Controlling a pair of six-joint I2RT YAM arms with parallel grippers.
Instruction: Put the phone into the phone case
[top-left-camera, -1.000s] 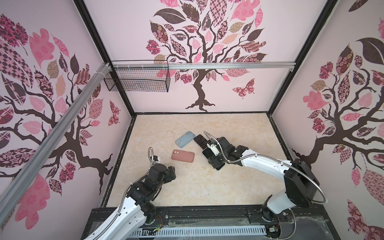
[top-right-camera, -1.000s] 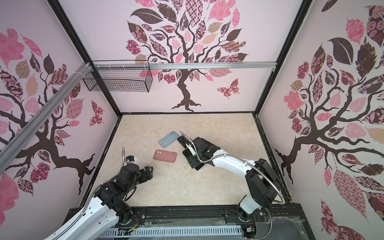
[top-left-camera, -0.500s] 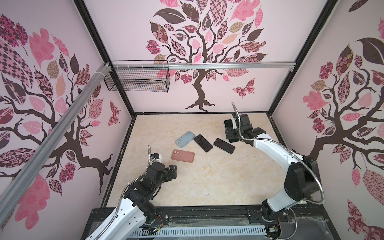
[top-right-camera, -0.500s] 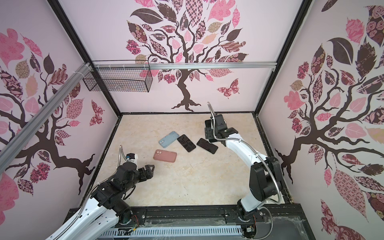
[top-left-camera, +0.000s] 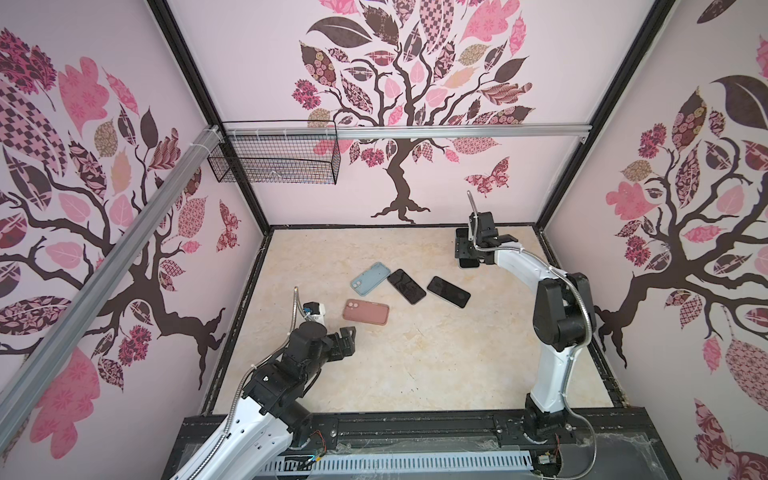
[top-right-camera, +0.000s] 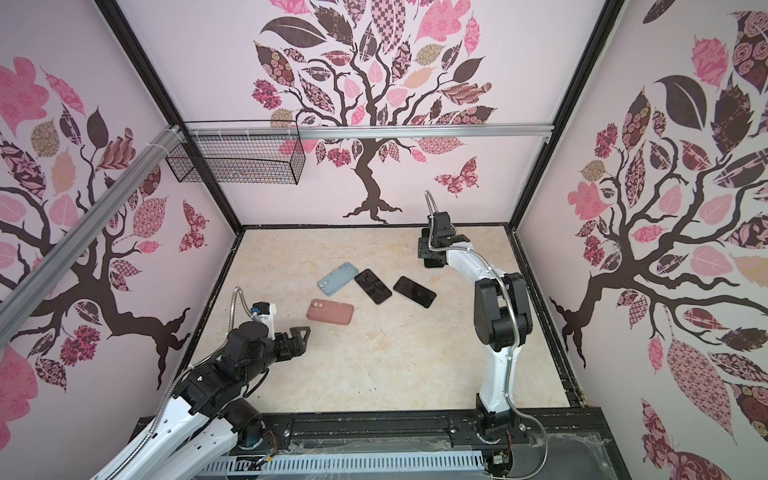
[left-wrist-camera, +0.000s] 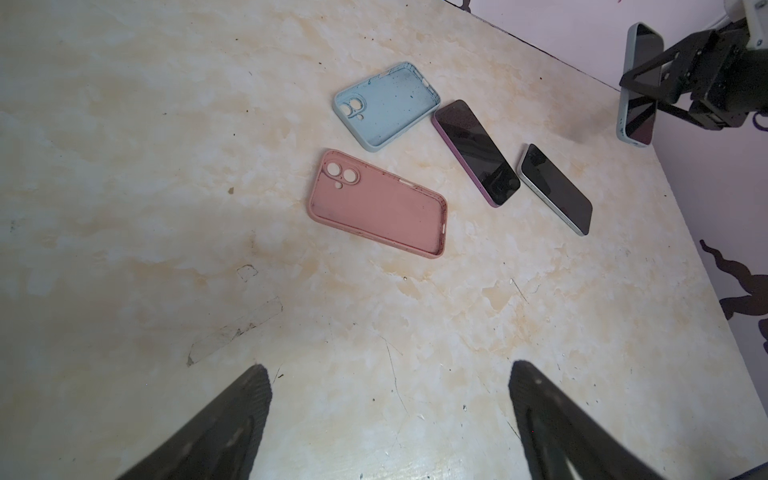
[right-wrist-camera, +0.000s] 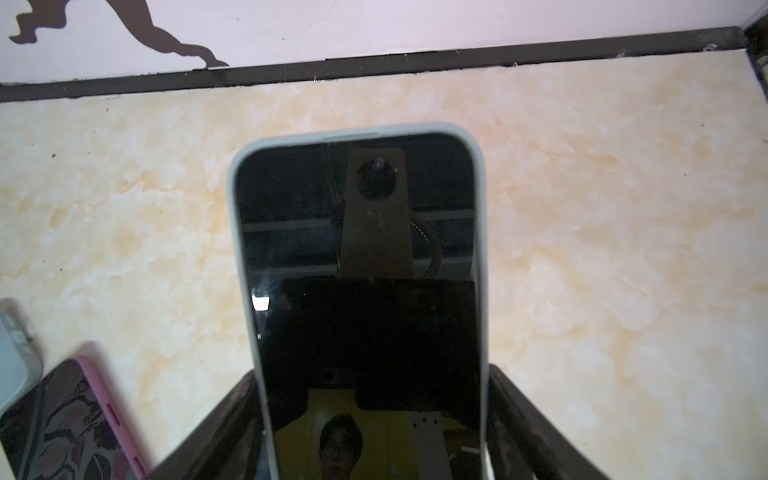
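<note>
Right wrist view: right gripper clamped on cased phone, just carried from centre to back corner; left gripper spread wide, empty; purple phone, pale phone, pink case, blue case loose at centre; one pairing likely done.

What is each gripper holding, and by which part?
The right gripper clamps the pale-rimmed phone by its two long edges, around the middle. The left gripper holds nothing.

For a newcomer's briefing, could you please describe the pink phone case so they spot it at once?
On the marbled tabletop, four items cluster in the middle. The pink phone case lies nearest the left gripper. Unlike the blue phone case and two dark phones, it is salmon coloured.
</note>
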